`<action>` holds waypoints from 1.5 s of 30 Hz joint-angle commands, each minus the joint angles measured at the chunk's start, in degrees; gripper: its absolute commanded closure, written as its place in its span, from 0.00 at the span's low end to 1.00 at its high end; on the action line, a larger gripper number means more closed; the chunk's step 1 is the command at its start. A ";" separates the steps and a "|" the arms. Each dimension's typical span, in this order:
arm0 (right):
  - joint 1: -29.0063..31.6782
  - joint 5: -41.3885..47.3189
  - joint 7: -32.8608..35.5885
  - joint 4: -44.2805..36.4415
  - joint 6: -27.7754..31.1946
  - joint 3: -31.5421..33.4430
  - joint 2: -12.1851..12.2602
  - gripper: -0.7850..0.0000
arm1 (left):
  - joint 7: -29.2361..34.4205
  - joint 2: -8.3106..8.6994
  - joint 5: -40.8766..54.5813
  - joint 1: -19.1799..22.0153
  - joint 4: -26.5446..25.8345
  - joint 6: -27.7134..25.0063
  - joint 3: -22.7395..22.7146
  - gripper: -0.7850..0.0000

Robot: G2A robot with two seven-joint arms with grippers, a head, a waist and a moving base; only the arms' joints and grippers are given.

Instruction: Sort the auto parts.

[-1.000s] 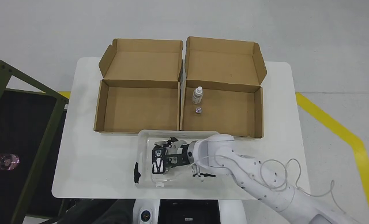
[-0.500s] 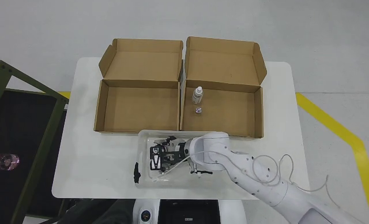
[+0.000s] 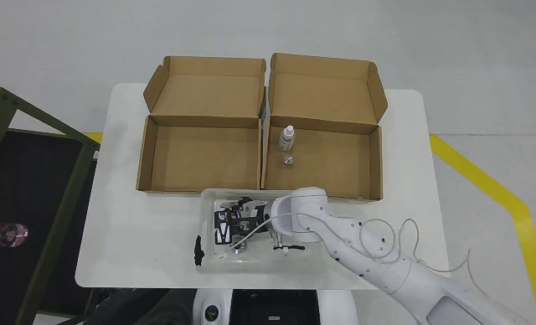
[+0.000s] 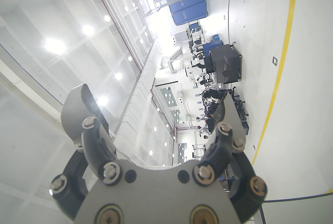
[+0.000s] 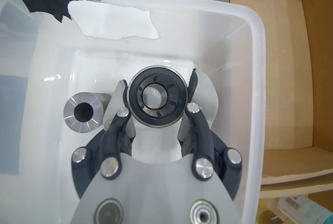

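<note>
Bearing (image 5: pixel 158 118) at right tool (image 5: pixel 158 79) | contact unclear | steel sleeve (image 5: pixel 94 104) partly hidden

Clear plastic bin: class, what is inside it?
A black ring, held in the right gripper, and a steel tube beside it. The arm covers part of the bin from above.

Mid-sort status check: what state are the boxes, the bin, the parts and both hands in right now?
Left carton: open, empty.
Right carton: open, holds a white bottle and a small part.
Clear bin: uncovered, parts inside.
Black bearing: gripped in the bin.
Metal sleeve: lying loose in the bin.
Right hand: shut on the bearing.
Left hand: open, empty.
</note>
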State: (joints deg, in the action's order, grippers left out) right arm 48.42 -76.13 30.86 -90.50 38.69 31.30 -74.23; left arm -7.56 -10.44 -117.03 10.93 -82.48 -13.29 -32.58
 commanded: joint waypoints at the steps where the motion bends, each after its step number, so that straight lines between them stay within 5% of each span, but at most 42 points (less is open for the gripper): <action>1: -0.08 0.20 -0.25 0.18 0.32 0.05 -0.13 0.79 | 0.00 0.00 0.00 0.00 0.00 0.00 0.00 0.00; 4: -0.17 0.66 -0.65 0.13 0.84 0.23 -0.31 1.00 | 0.00 0.00 0.00 0.00 0.00 0.00 0.00 0.00; 30: 3.64 3.83 0.17 -13.68 6.23 9.01 2.02 1.00 | 0.00 0.00 0.00 0.00 0.00 0.00 0.00 0.00; 45: 0.99 5.71 -0.81 -13.10 4.85 12.94 2.02 1.00 | 0.00 0.00 0.00 0.00 0.00 0.00 0.00 0.00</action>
State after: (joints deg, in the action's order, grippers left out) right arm 49.78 -70.63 30.08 -104.09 43.67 44.08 -72.16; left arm -7.56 -10.44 -117.03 10.93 -82.48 -13.29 -32.58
